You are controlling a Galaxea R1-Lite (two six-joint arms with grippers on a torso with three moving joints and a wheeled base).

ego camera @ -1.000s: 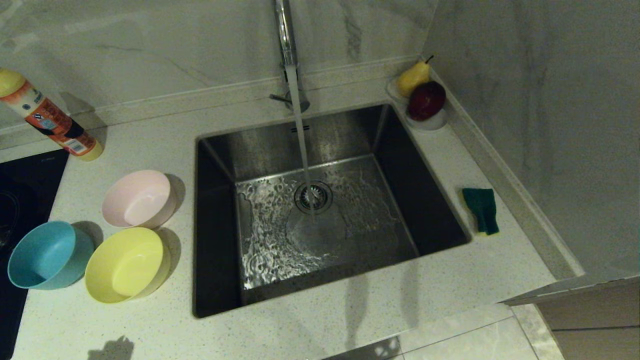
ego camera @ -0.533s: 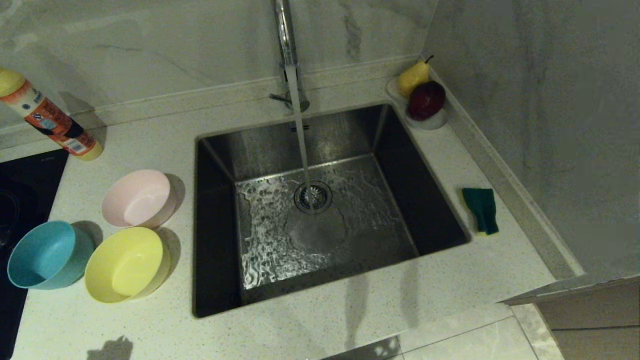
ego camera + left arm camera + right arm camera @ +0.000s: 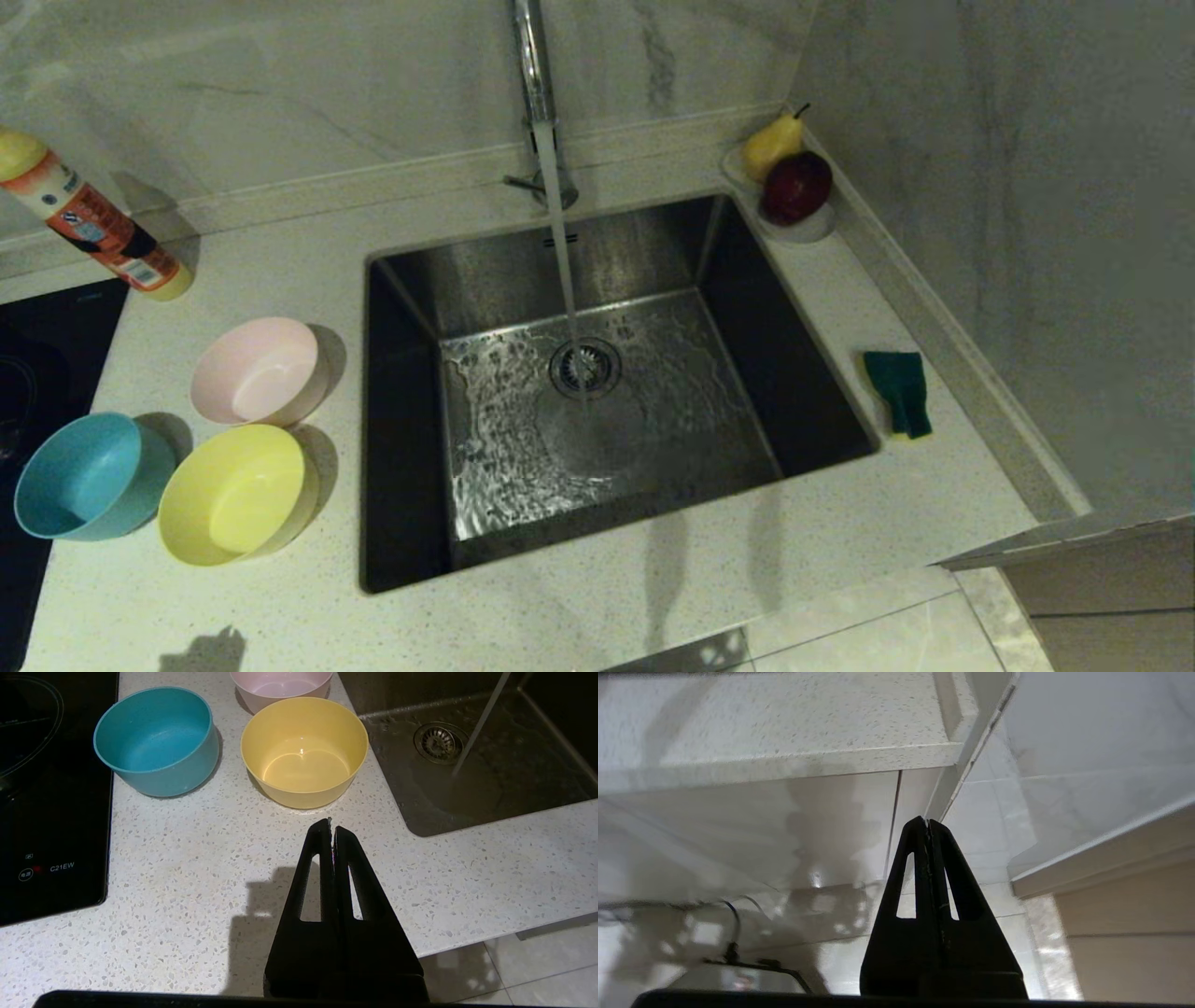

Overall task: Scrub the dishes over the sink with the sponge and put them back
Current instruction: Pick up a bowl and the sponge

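Note:
Three bowls stand on the counter left of the sink (image 3: 403,280): a pale pink bowl (image 3: 254,371), a teal blue bowl (image 3: 84,476) and a yellow bowl (image 3: 233,495). The green sponge (image 3: 898,390) lies flat on the counter right of the sink. Water runs from the tap (image 3: 532,65) onto the drain strainer (image 3: 585,368). My left gripper (image 3: 331,826) is shut and empty, hovering over the counter just short of the yellow bowl (image 3: 303,751), with the teal bowl (image 3: 156,739) beside it. My right gripper (image 3: 927,823) is shut and empty, above and out past the counter's front edge. Neither gripper shows in the head view.
A cleaner bottle (image 3: 89,224) leans at the back left. A black hob (image 3: 37,355) lies left of the bowls. A white dish (image 3: 810,228) with a pear (image 3: 771,145) and a dark red apple (image 3: 796,187) sits in the back right corner. A wall (image 3: 1027,233) closes the right side.

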